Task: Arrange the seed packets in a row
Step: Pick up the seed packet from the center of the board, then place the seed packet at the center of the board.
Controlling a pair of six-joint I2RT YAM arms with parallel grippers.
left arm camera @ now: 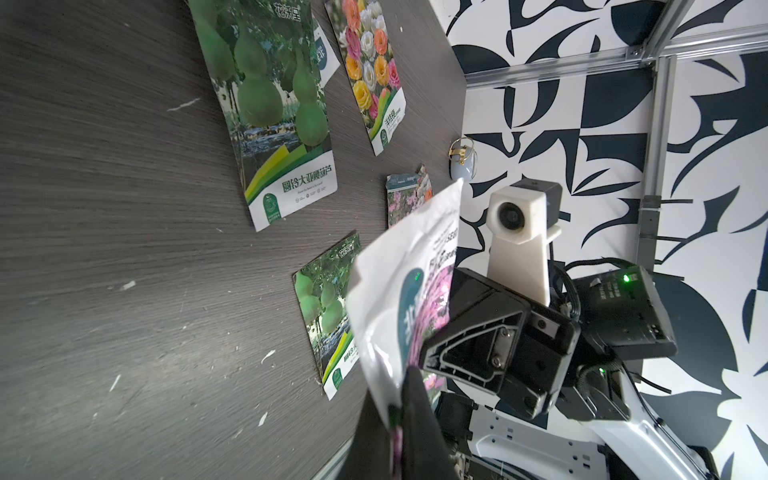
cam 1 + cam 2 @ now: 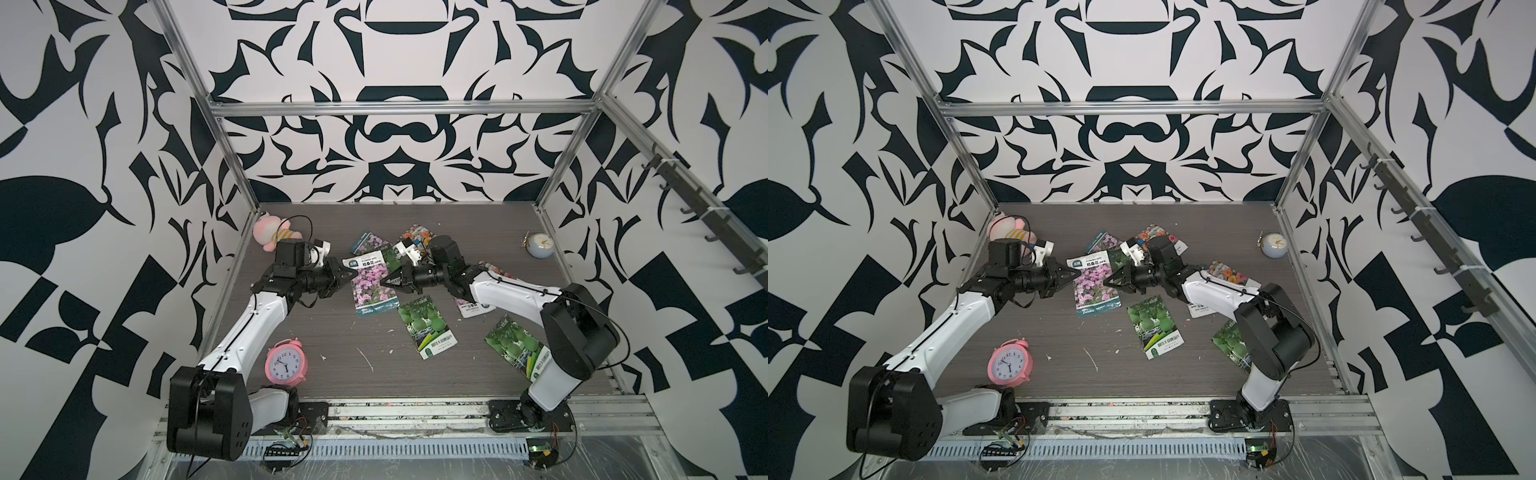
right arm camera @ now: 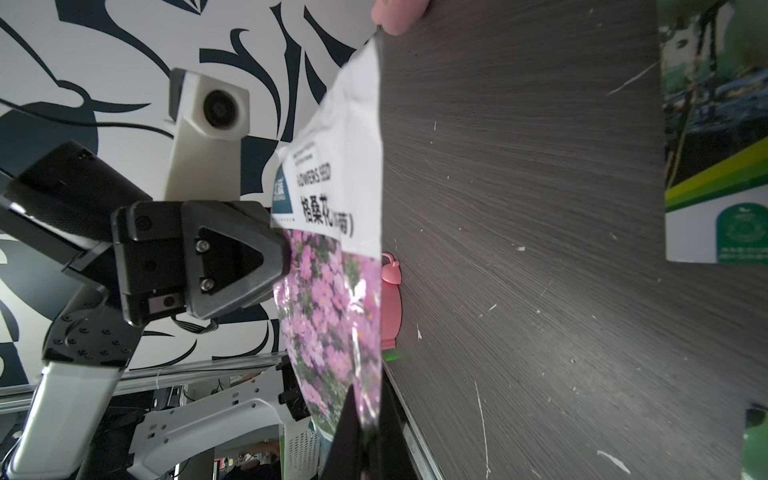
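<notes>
Seed packets (image 2: 515, 345) lie loose over the table's (image 2: 332, 332) middle and right. One purple-flower packet (image 2: 376, 291) is lifted at centre: right gripper (image 2: 383, 282) clamped on one side edge, left gripper (image 2: 354, 275) at the opposite edge (whether it pinches, I cannot tell). Front middle lies bare. Counted: three purple-flower, three gourd packets (image 2: 428, 326) (one half hidden), two mixed-bloom packets (image 2: 417, 235); two clocks (image 2: 286, 365).

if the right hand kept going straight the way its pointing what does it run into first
Apart from the glossy rectangular purple-flower seed packet it grips, the right hand would probably meet the left hand, which faces it tip to tip across that packet; exact depth is unclear.
</notes>
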